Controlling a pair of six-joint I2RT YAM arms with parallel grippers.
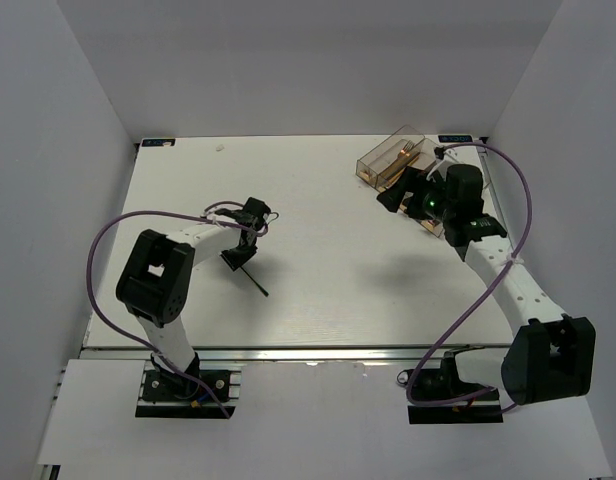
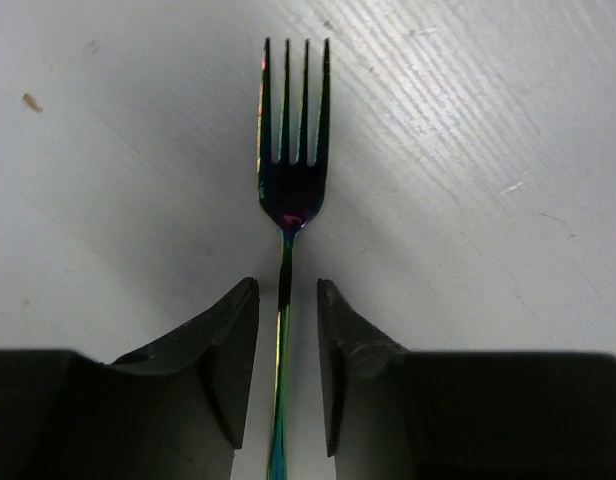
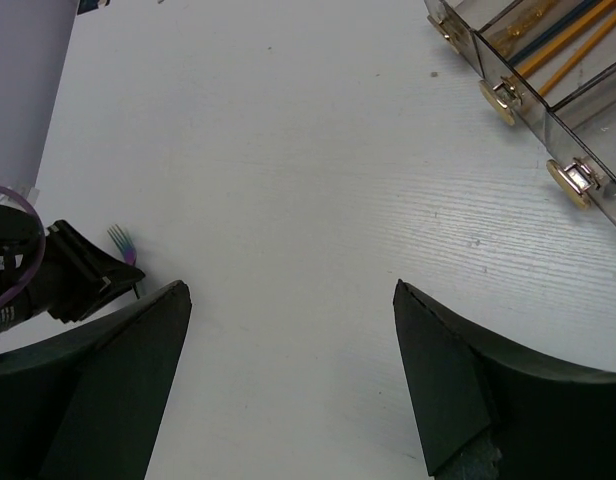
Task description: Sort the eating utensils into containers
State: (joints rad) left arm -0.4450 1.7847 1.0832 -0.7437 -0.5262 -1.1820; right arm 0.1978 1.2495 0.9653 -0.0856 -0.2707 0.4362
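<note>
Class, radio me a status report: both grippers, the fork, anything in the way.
Left gripper open, jaws straddling the fork handle. Right gripper open, empty, near the bins. Nothing seen blocking.

A robotics lab: white table boxed in by plain white walls.

Mid table open. Bins far right, R gripper just near them. Fork left, L gripper straddling.

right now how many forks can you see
2: a dark iridescent fork lying flat on the table, its handle between the open left fingers, and a gold one in the bins. More forks may be hidden in the bins, whose contents are only partly visible.
</note>
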